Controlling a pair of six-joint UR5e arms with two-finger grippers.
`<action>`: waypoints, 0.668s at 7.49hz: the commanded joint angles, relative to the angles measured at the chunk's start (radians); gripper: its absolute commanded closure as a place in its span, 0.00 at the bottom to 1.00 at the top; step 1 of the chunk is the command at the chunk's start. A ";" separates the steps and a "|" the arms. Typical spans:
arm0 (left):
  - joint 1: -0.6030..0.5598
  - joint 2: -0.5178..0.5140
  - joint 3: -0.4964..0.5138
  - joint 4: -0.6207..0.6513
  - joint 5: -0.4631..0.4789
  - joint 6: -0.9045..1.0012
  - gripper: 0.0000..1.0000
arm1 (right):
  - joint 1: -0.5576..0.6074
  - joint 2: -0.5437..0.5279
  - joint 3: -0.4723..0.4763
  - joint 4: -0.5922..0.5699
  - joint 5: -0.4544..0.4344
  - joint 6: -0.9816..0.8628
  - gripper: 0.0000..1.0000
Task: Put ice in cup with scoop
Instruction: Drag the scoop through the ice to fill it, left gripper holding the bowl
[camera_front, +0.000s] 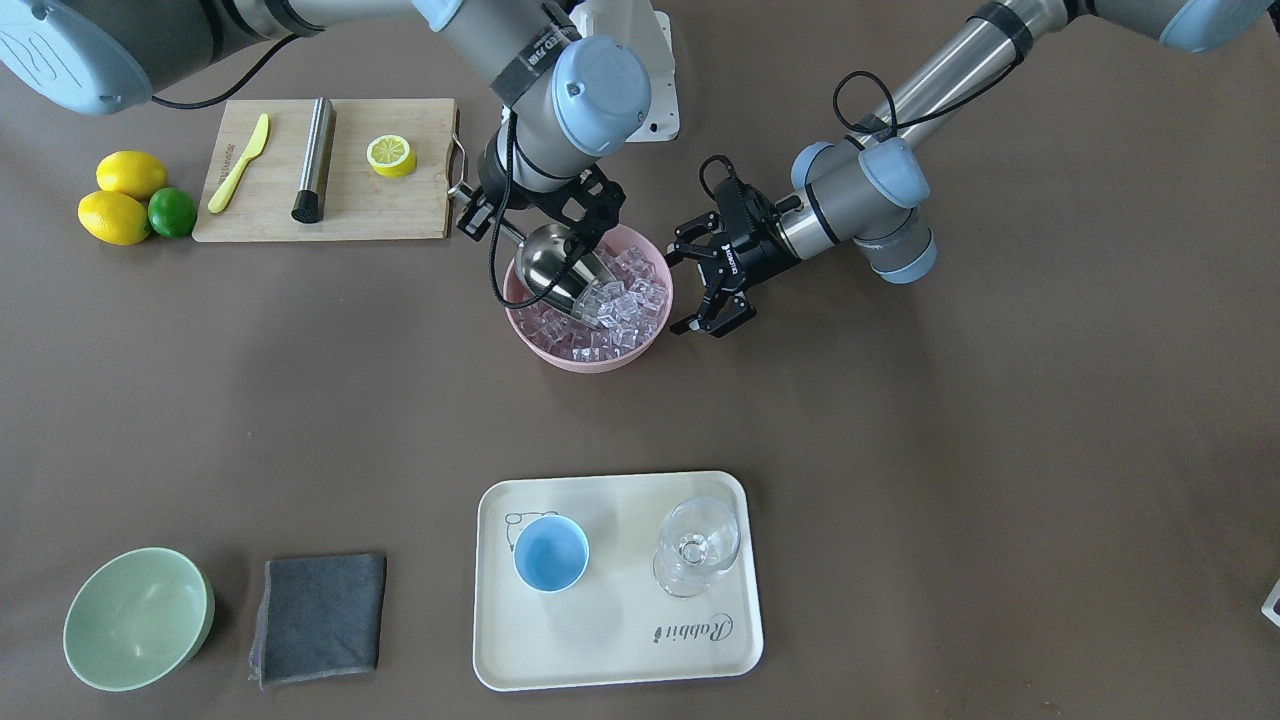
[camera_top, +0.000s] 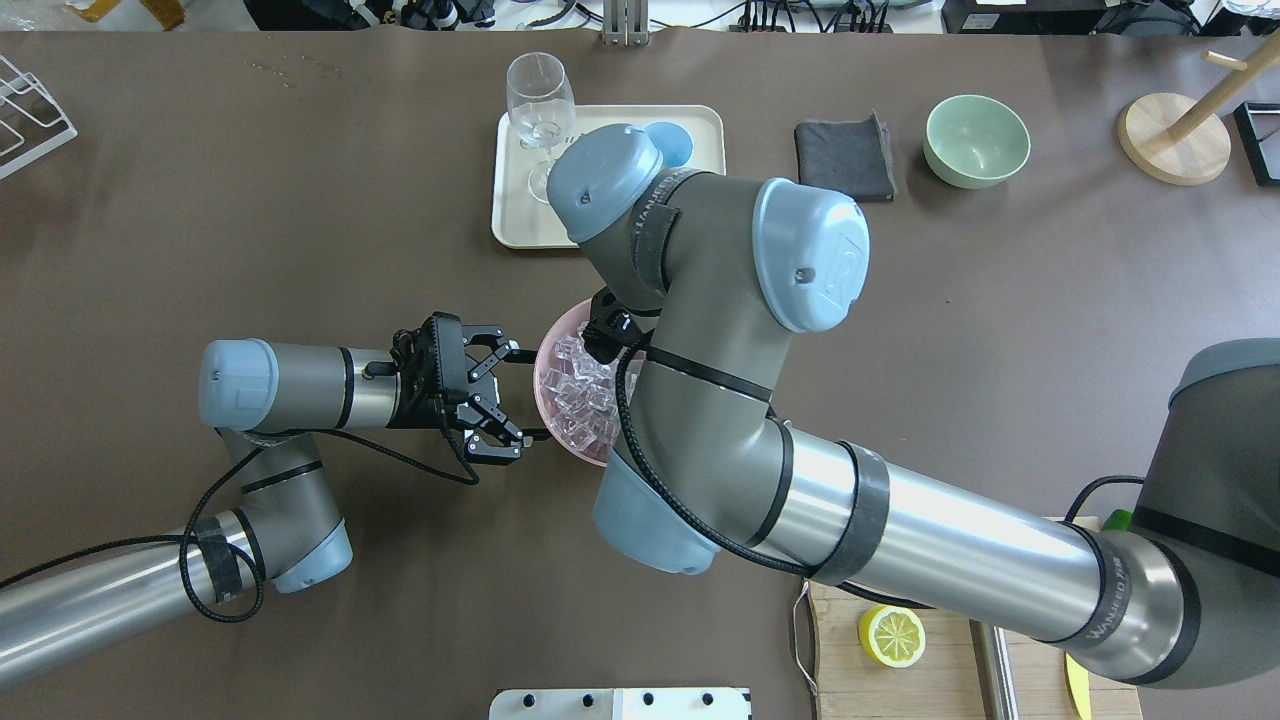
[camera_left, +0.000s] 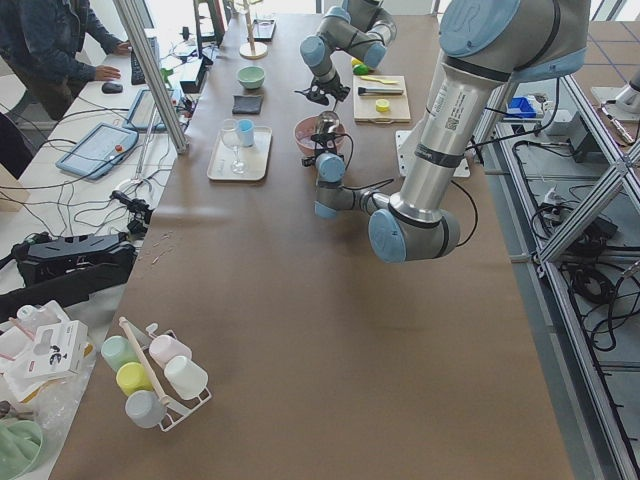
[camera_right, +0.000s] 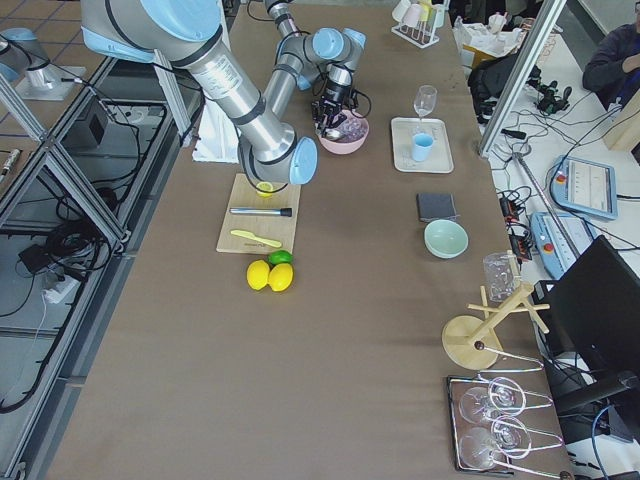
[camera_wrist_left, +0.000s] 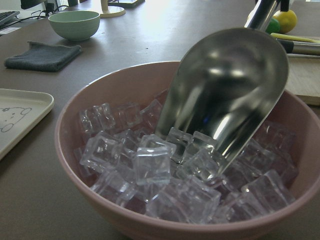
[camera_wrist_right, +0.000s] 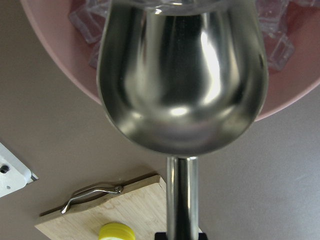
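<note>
We see the ice (camera_front: 612, 302) heaped in the pink bowl (camera_front: 590, 360), with the scoop (camera_front: 555, 265) tilted down into it, its front edge dug among the cubes. Its handle is clenched in the right gripper (camera_front: 530, 212) above the bowl's rim. The left gripper (camera_front: 690, 292) hovers just beside the bowl's other side, jaws spread and holding nothing, while the cup (camera_front: 551, 553) stands well apart on the cream tray (camera_front: 620, 640), beside a stemmed glass (camera_front: 697, 547).
</note>
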 joint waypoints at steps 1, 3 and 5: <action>-0.003 0.006 0.000 0.000 -0.002 0.000 0.02 | -0.019 -0.084 0.117 0.082 -0.029 0.000 1.00; -0.003 0.006 0.000 0.000 0.000 0.000 0.02 | -0.024 -0.090 0.106 0.106 -0.029 0.000 1.00; -0.009 0.006 0.003 0.000 -0.002 0.000 0.02 | -0.024 -0.084 0.102 0.106 -0.029 0.000 1.00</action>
